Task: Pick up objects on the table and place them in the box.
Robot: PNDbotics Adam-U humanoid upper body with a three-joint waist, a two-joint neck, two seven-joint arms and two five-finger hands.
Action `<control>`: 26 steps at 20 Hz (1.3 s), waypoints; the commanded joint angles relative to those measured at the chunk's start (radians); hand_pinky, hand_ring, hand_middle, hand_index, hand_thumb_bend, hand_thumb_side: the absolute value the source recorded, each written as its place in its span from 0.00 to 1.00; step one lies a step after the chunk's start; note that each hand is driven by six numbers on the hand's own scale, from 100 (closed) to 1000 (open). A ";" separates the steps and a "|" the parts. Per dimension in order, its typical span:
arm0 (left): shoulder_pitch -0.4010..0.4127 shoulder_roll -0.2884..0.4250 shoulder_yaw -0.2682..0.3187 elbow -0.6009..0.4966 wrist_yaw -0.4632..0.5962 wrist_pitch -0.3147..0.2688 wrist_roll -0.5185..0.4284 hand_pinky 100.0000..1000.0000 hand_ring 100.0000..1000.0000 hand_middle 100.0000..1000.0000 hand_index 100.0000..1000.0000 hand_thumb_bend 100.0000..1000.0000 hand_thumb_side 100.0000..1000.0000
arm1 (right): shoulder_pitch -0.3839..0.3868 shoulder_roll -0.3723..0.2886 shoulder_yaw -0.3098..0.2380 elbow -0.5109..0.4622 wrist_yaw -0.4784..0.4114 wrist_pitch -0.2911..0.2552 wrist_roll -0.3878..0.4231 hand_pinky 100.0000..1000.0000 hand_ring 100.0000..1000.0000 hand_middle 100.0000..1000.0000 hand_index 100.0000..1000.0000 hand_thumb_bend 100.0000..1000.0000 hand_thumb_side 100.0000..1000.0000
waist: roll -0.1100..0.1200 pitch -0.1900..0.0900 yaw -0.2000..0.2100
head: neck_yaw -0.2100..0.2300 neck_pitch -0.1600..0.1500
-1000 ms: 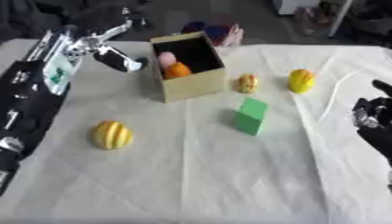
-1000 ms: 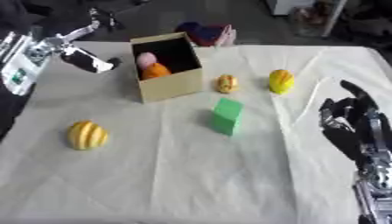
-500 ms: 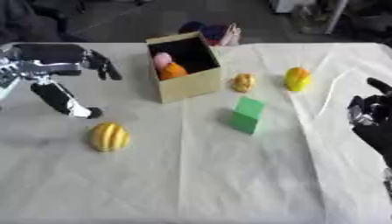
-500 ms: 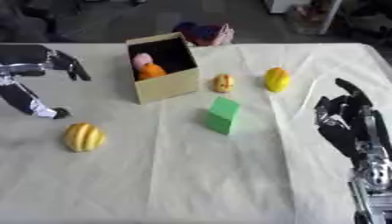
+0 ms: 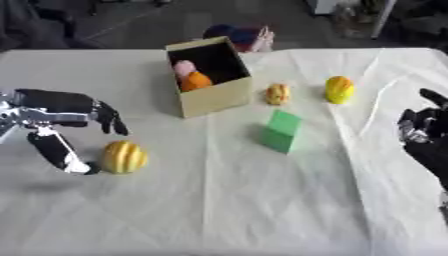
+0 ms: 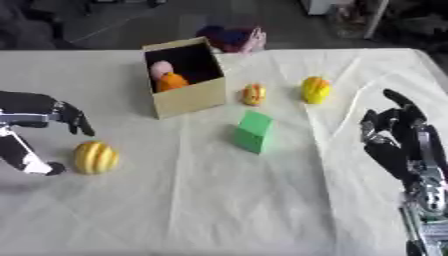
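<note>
Left hand (image 5: 54, 120): spread wide, holding nothing; thumb low beside the yellow ribbed fruit (image 5: 123, 157), fingers arched just above and left of it.
Step in hand: likely the grasp on that fruit. Best done by centring over its rounded top, closing across the ribs, lifting straight before swinging right and away toward the box.
Fruit: squat, grooved, smooth-looking; could roll off the fingers.
Cardboard box (image 5: 210, 80): up and right of the left hand, open-topped, matte; orange and pink rounded pieces inside.
Green block (image 5: 282, 131): flat-faced, tilted, between the hands.
Small orange-yellow piece (image 5: 278, 93), yellow fruit (image 5: 339, 89): farther right, lumpy.
Table cloth (image 5: 227, 200): pale, creased.
Right hand (image 6: 401, 140): idle at the right edge, fingers relaxed, empty.
</note>
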 commanded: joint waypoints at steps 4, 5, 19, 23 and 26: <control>-0.014 -0.035 -0.014 0.080 -0.116 -0.010 0.061 0.78 0.70 0.73 0.85 0.38 0.15 | -0.010 -0.018 -0.003 -0.009 0.004 -0.003 0.005 0.71 0.36 0.38 0.87 0.00 0.11 | 0.008 -0.004 -0.002 | 0.002 -0.003; -0.014 -0.043 -0.017 0.088 -0.133 -0.015 0.075 0.78 0.70 0.72 0.84 0.39 0.13 | -0.010 -0.017 -0.003 -0.009 0.004 -0.003 0.006 0.71 0.36 0.38 0.87 0.00 0.11 | 0.007 -0.004 -0.003 | 0.002 -0.003; -0.005 -0.113 -0.015 0.169 -0.346 -0.006 0.522 0.51 0.30 0.26 0.46 0.15 0.06 | -0.010 -0.013 -0.004 -0.008 0.004 -0.003 0.007 0.71 0.36 0.38 0.85 0.00 0.13 | 0.003 -0.003 -0.004 | 0.003 -0.003; -0.013 -0.101 0.034 0.111 -0.304 0.021 0.534 0.52 0.30 0.26 0.46 0.12 0.06 | -0.009 -0.014 -0.006 -0.008 0.006 -0.002 0.005 0.72 0.36 0.38 0.85 0.00 0.13 | 0.003 -0.004 -0.001 | -0.002 -0.003; -0.066 -0.097 0.091 0.045 -0.256 0.070 0.517 0.56 0.32 0.27 0.48 0.08 0.05 | -0.007 -0.013 -0.006 -0.008 0.005 -0.001 0.006 0.72 0.36 0.38 0.85 0.00 0.13 | 0.003 -0.007 0.003 | -0.002 -0.003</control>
